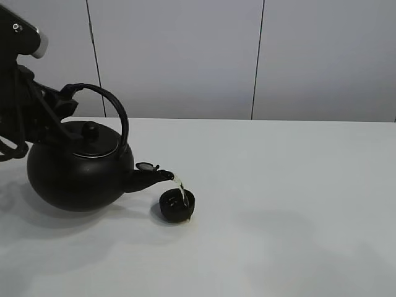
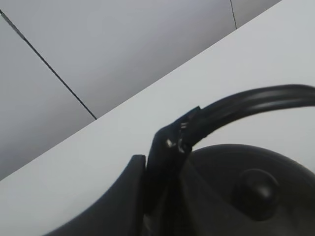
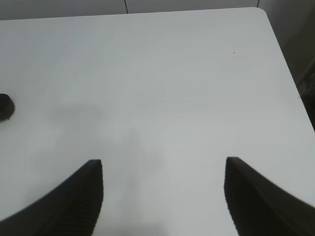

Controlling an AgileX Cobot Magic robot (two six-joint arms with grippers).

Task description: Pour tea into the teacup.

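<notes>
A large round black kettle [image 1: 77, 170] with an arched handle [image 1: 114, 105] hangs tilted at the left, its spout [image 1: 151, 176] pointing right and down. A thin stream of tea [image 1: 180, 187] falls from the spout into the small black teacup [image 1: 177, 205] on the white table. My left gripper [image 1: 62, 105] is shut on the kettle handle's rear end; the left wrist view shows a finger [image 2: 162, 162] against the handle [image 2: 256, 101] above the lid knob [image 2: 256, 189]. My right gripper [image 3: 164, 169] is open and empty above bare table; the teacup shows at that view's edge [image 3: 5, 106].
The white table [image 1: 284, 204] stretches to the right of the cup, with a grey panelled wall [image 1: 185, 55] behind it. The table's far corner and edge show in the right wrist view [image 3: 268, 19].
</notes>
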